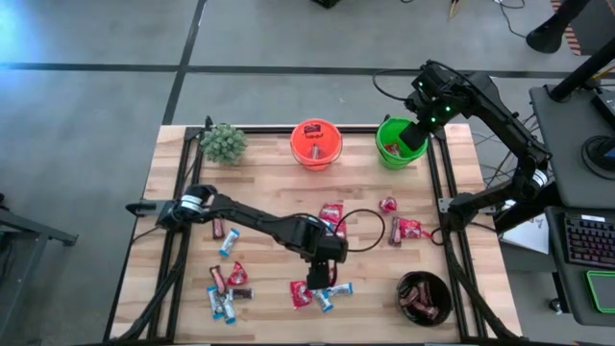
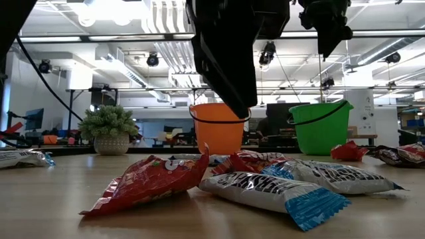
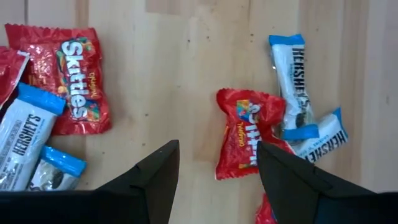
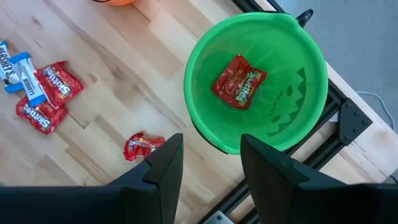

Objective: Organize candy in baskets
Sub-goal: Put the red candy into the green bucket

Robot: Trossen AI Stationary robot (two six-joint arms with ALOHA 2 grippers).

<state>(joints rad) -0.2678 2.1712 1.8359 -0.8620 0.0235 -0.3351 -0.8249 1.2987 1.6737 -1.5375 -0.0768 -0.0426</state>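
Note:
Wrapped candies lie scattered on the wooden table: red packets (image 1: 331, 213), blue-and-white bars (image 1: 229, 242) and dark brown ones. My left gripper (image 3: 217, 180) is open and hovers over a cluster near the table's near edge. A red Skittles packet (image 3: 242, 132) lies just ahead between its fingers, beside blue-and-white Hershey's bars (image 3: 292, 74). My right gripper (image 4: 211, 158) is open above the green pail (image 4: 292, 124), which holds one red packet (image 4: 238, 81). The orange pail (image 1: 316, 142) stands left of the green one. The black bowl (image 1: 424, 296) holds brown candies.
A fuzzy green plant (image 1: 223, 142) stands at the far left corner. A black cable loop (image 1: 365, 226) sticks out from the left arm's wrist. More red packets (image 1: 408, 229) lie right of centre. Dark frame rails (image 1: 437, 192) run along the table's sides.

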